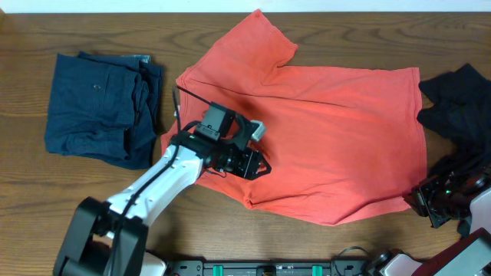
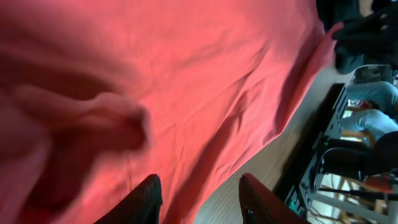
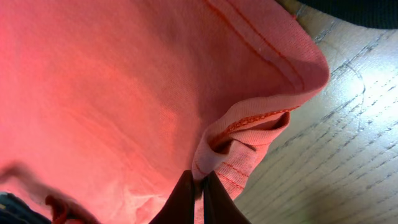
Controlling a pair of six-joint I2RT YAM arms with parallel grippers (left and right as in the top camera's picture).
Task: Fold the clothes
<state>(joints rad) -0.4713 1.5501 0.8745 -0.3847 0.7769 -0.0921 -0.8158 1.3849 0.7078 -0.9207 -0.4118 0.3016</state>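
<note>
A red T-shirt (image 1: 337,123) lies spread flat on the wooden table, with one sleeve pointing to the back. My left gripper (image 1: 259,164) is open and hovers over the shirt's left part, near its front edge. The left wrist view shows the shirt (image 2: 205,74) under the open jaws (image 2: 199,199). My right gripper (image 1: 423,203) is at the shirt's front right corner. In the right wrist view its jaws (image 3: 199,186) are shut on the folded hem of the shirt (image 3: 112,81).
A folded navy garment (image 1: 100,107) lies at the left of the table. A crumpled black garment (image 1: 460,103) lies at the right edge, just beyond the shirt. The table's front edge and a rail (image 1: 268,268) run along the bottom.
</note>
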